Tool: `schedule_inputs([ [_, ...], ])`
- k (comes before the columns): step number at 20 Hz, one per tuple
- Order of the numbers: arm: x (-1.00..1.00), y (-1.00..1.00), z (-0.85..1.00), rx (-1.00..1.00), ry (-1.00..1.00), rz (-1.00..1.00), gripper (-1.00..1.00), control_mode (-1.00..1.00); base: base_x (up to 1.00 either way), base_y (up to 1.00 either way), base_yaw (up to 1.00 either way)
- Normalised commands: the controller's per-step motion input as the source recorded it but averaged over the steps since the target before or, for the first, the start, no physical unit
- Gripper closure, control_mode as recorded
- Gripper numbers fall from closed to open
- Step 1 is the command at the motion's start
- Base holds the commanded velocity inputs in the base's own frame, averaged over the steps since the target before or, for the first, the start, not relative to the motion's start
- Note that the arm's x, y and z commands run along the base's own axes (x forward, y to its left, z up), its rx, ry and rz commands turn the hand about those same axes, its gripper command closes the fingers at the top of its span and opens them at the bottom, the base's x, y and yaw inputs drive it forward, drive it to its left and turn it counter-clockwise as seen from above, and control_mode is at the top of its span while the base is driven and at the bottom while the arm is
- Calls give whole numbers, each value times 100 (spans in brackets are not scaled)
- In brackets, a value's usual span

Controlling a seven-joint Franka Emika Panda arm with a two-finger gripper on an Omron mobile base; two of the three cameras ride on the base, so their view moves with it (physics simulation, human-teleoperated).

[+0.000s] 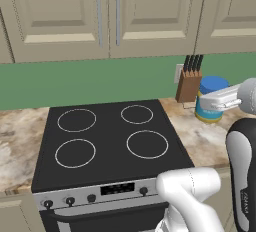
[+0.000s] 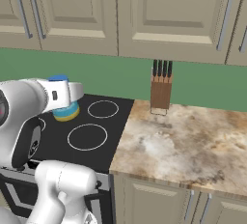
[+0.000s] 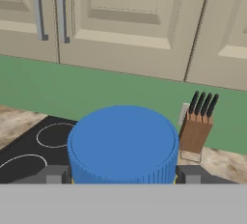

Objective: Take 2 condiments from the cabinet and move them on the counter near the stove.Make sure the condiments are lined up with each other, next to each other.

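Note:
My gripper (image 3: 123, 175) is shut on a condiment, a squat blue jar (image 3: 123, 143) with a yellow band and a ribbed blue lid, and a fingertip (image 3: 53, 175) sits against each side of it. The jar (image 1: 211, 98) hangs in the air, level with the wooden knife block. In the left base view it shows over the marbled counter (image 1: 200, 136) right of the stove (image 1: 105, 141). In the right base view the jar (image 2: 65, 111) shows over the stove's (image 2: 91, 133) back burners, half hidden by my hand. The cabinet is in view.
A wooden knife block (image 1: 189, 83) (image 2: 160, 90) stands at the back of the counter (image 2: 183, 141), against the green wall and close to the stove. Cream panelled wall cabinets (image 2: 164, 10) hang above. More marbled countertop (image 1: 20, 136) lies left of the stove.

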Motion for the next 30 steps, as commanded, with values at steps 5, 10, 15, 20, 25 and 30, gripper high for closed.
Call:
schedule_inputs([
  [5,39,-3,-29,0,10,8,100,-100,8,0,0],
  [10,80,-18,-64,0,18,27,100,-100,0,0,0],
  [15,57,-40,-61,0,3,33,100,-100,0,0,0],
  [20,28,-51,-51,0,-7,24,100,-100,0,0,0],
  [25,10,-44,-36,0,-10,3,100,-100,0,0,0],
  [30,27,-44,-45,0,-5,0,100,-100,0,0,0],
])
